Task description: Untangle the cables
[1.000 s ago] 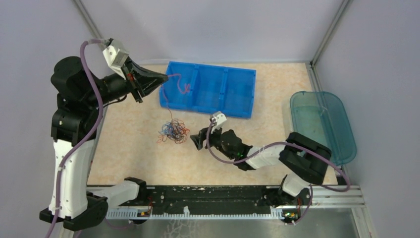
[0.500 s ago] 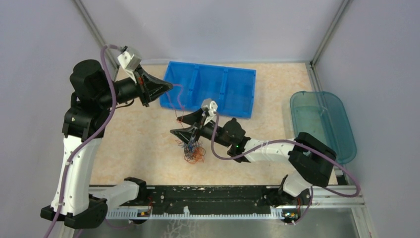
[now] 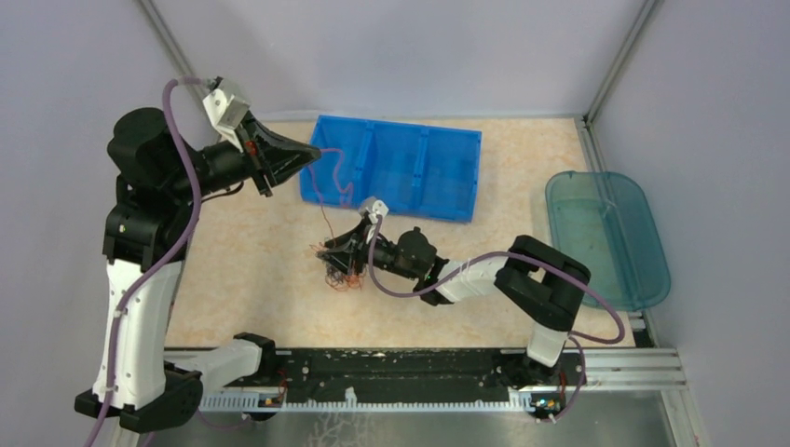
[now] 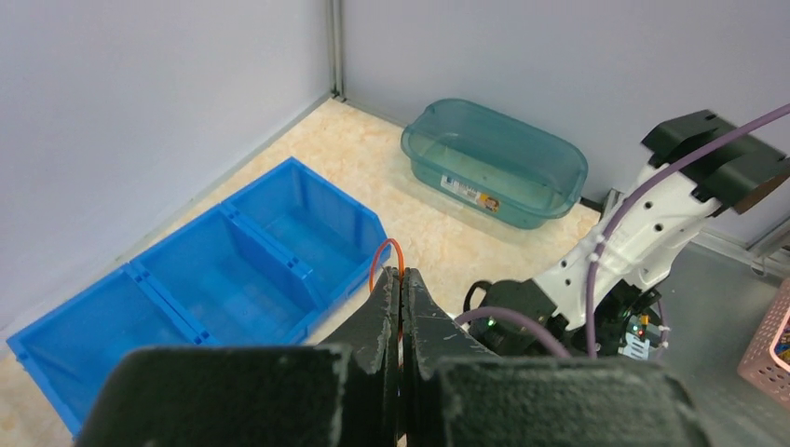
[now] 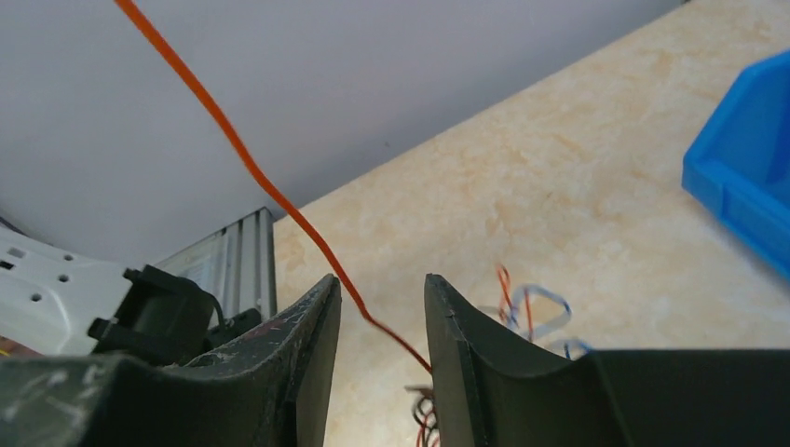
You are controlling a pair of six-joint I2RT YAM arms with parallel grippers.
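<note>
Left hand [image 3: 314, 152] raised by the bin [image 3: 438, 160], clamped on orange wire [image 5: 233, 149] running down to clump [image 3: 340, 277] on surface [image 3: 251, 279]. Right hand [image 5: 380, 284] has swung in over clump; fingers apart, narrowing round that wire. Likely second grip, to pull strand free.

Nothing in the room could be read outright. The only printed thing I saw was a small white sticker [image 4: 466, 193] on the long side wall of the teal tub [image 4: 522, 209]. It carried dark print and a touch of colour at one end. From the left wrist view, the lettering was too small and blurred to make out any word or number.
</note>
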